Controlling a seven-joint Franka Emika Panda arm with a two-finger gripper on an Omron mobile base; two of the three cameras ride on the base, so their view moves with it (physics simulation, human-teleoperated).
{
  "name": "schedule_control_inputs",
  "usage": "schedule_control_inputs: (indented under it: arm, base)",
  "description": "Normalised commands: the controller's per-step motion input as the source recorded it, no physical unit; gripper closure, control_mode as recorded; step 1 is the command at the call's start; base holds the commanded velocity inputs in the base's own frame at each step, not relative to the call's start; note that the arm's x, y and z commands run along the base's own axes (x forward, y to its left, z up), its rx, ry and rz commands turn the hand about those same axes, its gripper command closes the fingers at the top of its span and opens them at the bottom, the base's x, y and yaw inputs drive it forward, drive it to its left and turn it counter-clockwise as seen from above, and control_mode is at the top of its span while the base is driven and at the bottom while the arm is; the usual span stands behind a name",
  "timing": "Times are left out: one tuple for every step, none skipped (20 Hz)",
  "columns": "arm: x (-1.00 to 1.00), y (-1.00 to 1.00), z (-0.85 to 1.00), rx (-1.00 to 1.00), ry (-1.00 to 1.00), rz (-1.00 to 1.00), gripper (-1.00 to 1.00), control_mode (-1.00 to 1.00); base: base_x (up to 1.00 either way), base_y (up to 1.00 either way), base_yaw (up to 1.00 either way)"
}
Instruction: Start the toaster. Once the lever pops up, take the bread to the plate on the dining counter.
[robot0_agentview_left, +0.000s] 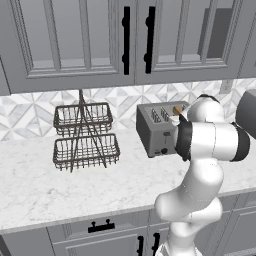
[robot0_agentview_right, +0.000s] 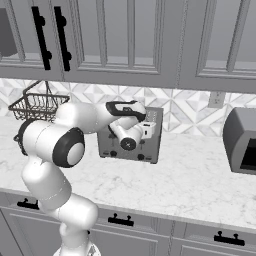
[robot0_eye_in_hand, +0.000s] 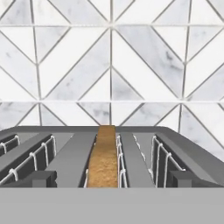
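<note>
The grey toaster (robot0_agentview_left: 154, 131) (robot0_agentview_right: 152, 148) stands on the marble worktop against the tiled wall. The bread (robot0_eye_in_hand: 103, 157) (robot0_agentview_left: 177, 108) sits upright in one of its middle slots, its orange-brown crust edge showing. My gripper (robot0_agentview_right: 148, 130) hovers at the toaster's upper front edge, level with its top, and points across it toward the wall. The hand view looks low along the toaster's top (robot0_eye_in_hand: 72, 153), with the bread straight ahead and nothing between the jaws. The jaws stand open. The plate and the dining counter are out of view.
A two-tier wire basket (robot0_agentview_left: 85, 135) (robot0_agentview_right: 37, 106) stands left of the toaster. A dark grey appliance (robot0_agentview_right: 242, 140) (robot0_agentview_left: 247, 112) sits to the right. Grey wall cabinets (robot0_agentview_left: 75, 40) hang close above. The marble worktop (robot0_agentview_left: 100, 185) stretches in front.
</note>
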Motion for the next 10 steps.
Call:
schedule_control_inputs:
  arm:
    - [0.08, 0.00, 0.00, 0.00, 0.01, 0.00, -1.00, -1.00]
    - [0.00, 0.00, 0.00, 0.00, 0.02, 0.00, -1.00, -1.00]
    - [0.00, 0.00, -0.06, 0.00, 0.01, 0.00, -1.00, -1.00]
    - [0.00, 0.00, -0.16, 0.00, 0.00, 0.00, -1.00, -1.00]
    - [0.00, 0.00, -0.16, 0.00, 0.01, 0.00, -1.00, -1.00]
    - [0.00, 0.00, -0.14, 0.00, 0.00, 0.00, -1.00, -1.00]
    - [0.00, 0.00, -0.12, 0.00, 0.00, 0.00, -1.00, -1.00]
    - [0.00, 0.00, -0.07, 0.00, 0.00, 0.00, -1.00, -1.00]
    - [0.00, 0.00, -0.06, 0.00, 0.00, 0.00, -1.00, -1.00]
    - [0.00, 0.00, -0.02, 0.00, 0.00, 0.00, -1.00, -1.00]
  base:
    - [0.00, 0.00, 0.00]
    - [0.00, 0.00, 0.00]
    - [0.00, 0.00, 0.00]
    - [0.00, 0.00, 0.00]
    - [0.00, 0.00, 0.00]
    - [0.00, 0.00, 0.00]
    - [0.00, 0.00, 0.00]
    - [0.00, 0.00, 0.00]
    - [0.00, 0.00, 0.00]
    - [0.00, 0.00, 0.00]
